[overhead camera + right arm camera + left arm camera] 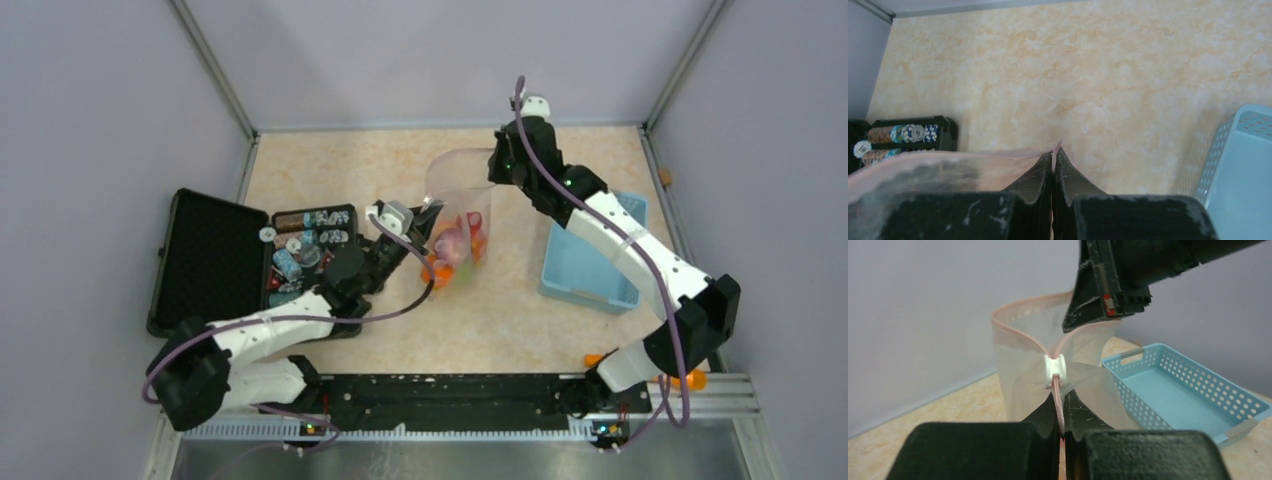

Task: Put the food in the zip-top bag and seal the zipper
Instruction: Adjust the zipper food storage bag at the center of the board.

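The zipper [1056,390] vanishes between the clamped fingers of the left tool [1062,407], whose body the lower frame edge cuts off. Just beside that tool, behind the zip-top bag [460,175] film, single pieces of food cannot be told apart. Right of the right tool [1053,160], the basket [1243,165] runs off frame.

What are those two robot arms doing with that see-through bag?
Both arms are holding up a clear crinkly plastic zip-top bag between them. The left gripper is pinched shut on the pinkish-red zipper strip, just below its small white slider. The right gripper is pinched shut on the bag's opposite top edge. The small glossy toy fruits are already inside. The bag's mouth gapes open past the slider, so the zipper is not yet sealed.
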You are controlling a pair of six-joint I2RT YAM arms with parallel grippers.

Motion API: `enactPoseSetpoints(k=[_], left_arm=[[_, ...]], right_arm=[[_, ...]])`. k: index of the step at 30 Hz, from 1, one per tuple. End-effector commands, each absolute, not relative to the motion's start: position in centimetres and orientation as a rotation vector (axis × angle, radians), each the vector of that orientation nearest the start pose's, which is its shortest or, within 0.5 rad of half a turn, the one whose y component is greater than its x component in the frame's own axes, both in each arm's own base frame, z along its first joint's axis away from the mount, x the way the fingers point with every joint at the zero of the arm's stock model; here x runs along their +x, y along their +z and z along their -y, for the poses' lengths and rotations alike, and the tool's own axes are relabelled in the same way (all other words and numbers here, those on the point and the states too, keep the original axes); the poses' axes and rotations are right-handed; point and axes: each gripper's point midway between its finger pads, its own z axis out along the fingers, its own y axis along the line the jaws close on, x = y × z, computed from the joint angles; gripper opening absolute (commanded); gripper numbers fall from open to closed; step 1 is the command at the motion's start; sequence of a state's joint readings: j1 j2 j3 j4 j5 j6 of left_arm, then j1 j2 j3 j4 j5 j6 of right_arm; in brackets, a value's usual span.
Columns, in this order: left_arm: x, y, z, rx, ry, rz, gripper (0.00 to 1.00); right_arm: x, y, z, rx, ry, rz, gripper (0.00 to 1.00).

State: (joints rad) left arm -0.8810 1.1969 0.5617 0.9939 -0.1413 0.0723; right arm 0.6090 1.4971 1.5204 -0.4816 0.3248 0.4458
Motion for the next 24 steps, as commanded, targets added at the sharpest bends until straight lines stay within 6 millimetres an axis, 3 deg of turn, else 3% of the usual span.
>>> enactPoseSetpoints(k=[1, 3, 6, 14, 18, 20, 22, 24], left_arm=[[26.4, 32.1, 29.0, 0.621, -0.736, -1.219, 0.0], [26.2, 31.4, 28.5, 0.693, -0.721, -1.266, 0.0], [26.3, 31.0, 27.7, 0.751, -0.707, -1.315, 0.0], [25.7, 29.6, 28.4, 0.905, -0.772, -1.384, 0.0], [25.7, 29.5, 29.0, 0.933, -0.793, -1.384, 0.0], [26.2, 29.8, 28.8, 0.901, -0.778, -1.385, 0.0], [26.5, 30.4, 28.6, 0.866, -0.764, -1.366, 0.0], [27.4, 30.8, 28.0, 0.798, -0.736, -1.38, 0.0]], right_arm=[[37.4, 33.0, -22.3, -0.042, 0.468, -1.865, 0.0], [36.1, 34.0, -22.4, -0.079, 0.533, -1.811, 0.0], [35.1, 33.5, -21.5, -0.054, 0.544, -1.803, 0.01], [34.4, 30.0, -19.7, -0.094, 0.439, -1.912, 0.25], [34.4, 29.2, -19.0, -0.175, 0.486, -1.955, 0.28], [34.2, 29.2, -18.5, -0.195, 0.459, -1.963, 0.38], [33.9, 29.7, -17.8, -0.211, 0.431, -1.946, 0.54], [33.5, 30.5, -17.7, -0.249, 0.446, -1.923, 0.6]])
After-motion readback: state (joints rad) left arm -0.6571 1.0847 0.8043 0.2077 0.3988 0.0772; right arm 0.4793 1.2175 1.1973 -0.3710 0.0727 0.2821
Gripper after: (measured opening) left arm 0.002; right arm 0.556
